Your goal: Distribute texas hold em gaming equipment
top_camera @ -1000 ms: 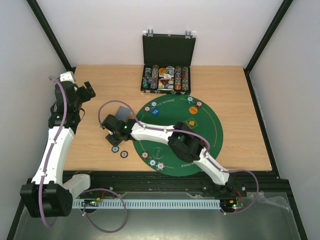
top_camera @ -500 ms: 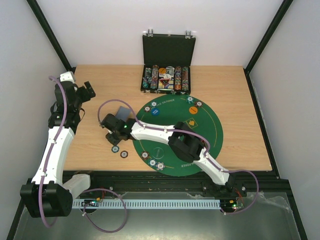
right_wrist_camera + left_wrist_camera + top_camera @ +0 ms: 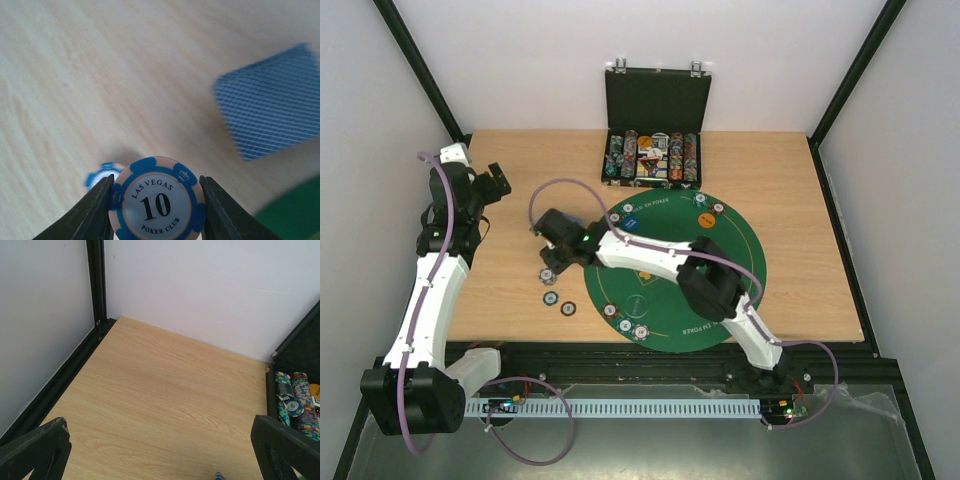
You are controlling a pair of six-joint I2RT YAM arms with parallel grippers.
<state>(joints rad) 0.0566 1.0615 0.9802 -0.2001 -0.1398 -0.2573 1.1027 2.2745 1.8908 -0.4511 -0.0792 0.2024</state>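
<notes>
blue-rimmed "10" poker chip (image 3: 157, 202) pinched tight in right gripper (image 3: 156, 207); second chip (image 3: 100, 176) just left of it, grey-blue card (image 3: 272, 100) ahead to the right. left gripper (image 3: 160, 450) spread wide over wood (image 3: 165, 390), case (image 3: 300, 345) to its right.

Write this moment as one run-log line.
right gripper: shut on poker chip | left gripper: open, empty | playing card: on table

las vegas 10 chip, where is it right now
Right wrist view, bottom centre: the Las Vegas 10 chip is pinched in the right gripper over the wooden table, a blue-and-white chip just left of it and a grey-blue-backed card upper right.
</notes>
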